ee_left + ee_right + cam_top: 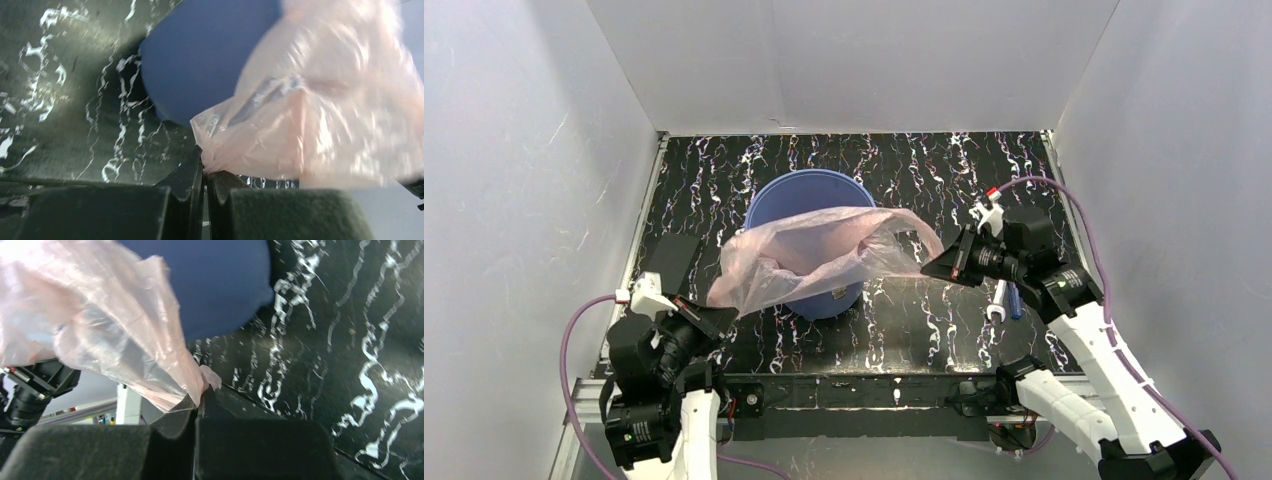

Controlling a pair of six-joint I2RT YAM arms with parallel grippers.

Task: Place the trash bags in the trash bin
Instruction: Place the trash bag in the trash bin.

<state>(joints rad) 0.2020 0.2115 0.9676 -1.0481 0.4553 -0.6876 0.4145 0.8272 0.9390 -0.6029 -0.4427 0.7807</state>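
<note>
Both sets of fingers are clenching the pink bag (814, 250): left fingers (189, 176) pinching one edge, right fingers (176, 416) the opposite. The bag is hanging stretched between them, draping over the blue bucket (796, 192). The film is looking light, limp and slippery, so I am favouring bunched edges.

Overhead view looks down from behind; wrist views closely share bag (325, 100) and bin (210, 55).

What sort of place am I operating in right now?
Probably a lab robot test cell: plain white panels box in a black marbled tabletop, where a blue bucket and a pink plastic bag are staged.
</note>
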